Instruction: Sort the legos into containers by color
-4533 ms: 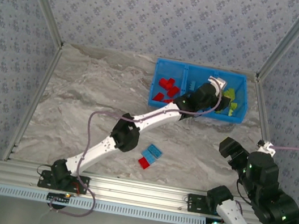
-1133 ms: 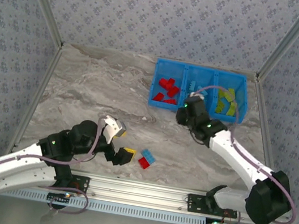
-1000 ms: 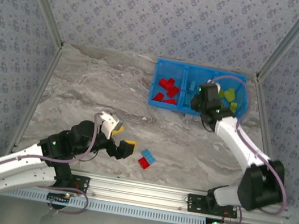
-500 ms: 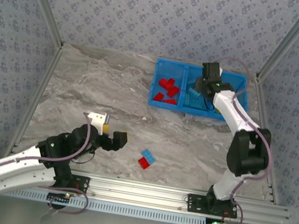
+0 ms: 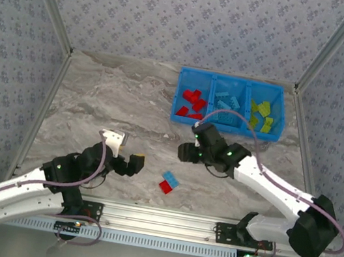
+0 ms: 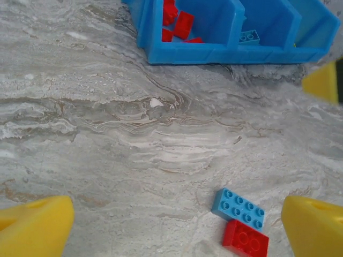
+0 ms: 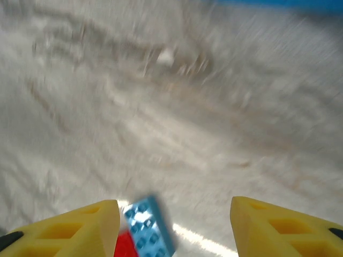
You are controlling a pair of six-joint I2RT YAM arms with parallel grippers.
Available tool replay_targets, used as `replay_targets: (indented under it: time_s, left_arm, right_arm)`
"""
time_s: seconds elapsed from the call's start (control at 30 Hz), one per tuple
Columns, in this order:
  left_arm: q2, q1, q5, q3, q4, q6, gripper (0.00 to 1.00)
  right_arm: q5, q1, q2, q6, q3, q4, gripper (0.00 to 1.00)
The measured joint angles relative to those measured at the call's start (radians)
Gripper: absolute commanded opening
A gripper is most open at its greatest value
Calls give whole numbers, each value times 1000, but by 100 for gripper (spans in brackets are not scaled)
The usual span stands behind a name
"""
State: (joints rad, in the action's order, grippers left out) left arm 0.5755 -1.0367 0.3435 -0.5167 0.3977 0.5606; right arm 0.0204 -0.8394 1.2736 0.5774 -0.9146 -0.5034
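Left fingers (image 6: pixel 37 225) spread wide and empty; right fingers (image 7: pixel 284 225) parted too, grasping nothing. Near both, 1 blue lego (image 6: pixel 238 208) touches 1 red lego (image 6: pixel 245 238) on the bench (image 6: pixel 107 134). Farther back, the 3-compartment bin (image 6: pixel 214 53) holds color-sorted bricks.

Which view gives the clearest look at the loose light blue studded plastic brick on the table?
Left wrist: the light blue studded plastic brick is sharp, studs distinct, beside a red studded plastic brick. Top external shows it tiny; right wrist shows it blurred at the frame's bottom.
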Motion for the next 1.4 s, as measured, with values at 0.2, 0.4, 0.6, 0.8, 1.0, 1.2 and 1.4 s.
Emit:
replay_targets:
  time_s: [0.2,0.4,0.6,0.8,1.0,1.2,1.4]
  left_arm:
    - [-5,0,-17,2,0,-38,99]
    - [-12,0,-27,2,7,-41,99]
    - [-25,0,-44,17,13,-40,99]
    - [-26,0,-44,29,23,-40,99]
    - [-45,0,-44,36,27,-36,99]
    - [-62,0,-45,37,31,-33,99]
    - [-63,0,-140,48,6,-72,99]
  right_arm:
    - [66,-148,194,66,-10,8,80]
    - [26,-173,353,89,-72,-6,76]
    - [-7,-174,417,106,-111,-5,65]
    - [-10,-174,476,115,-122,0,58]
    - [-22,-173,475,124,-122,-5,53]
    - [-82,-154,432,159,-72,-20,40]
    - [-120,-98,339,209,26,-27,27]
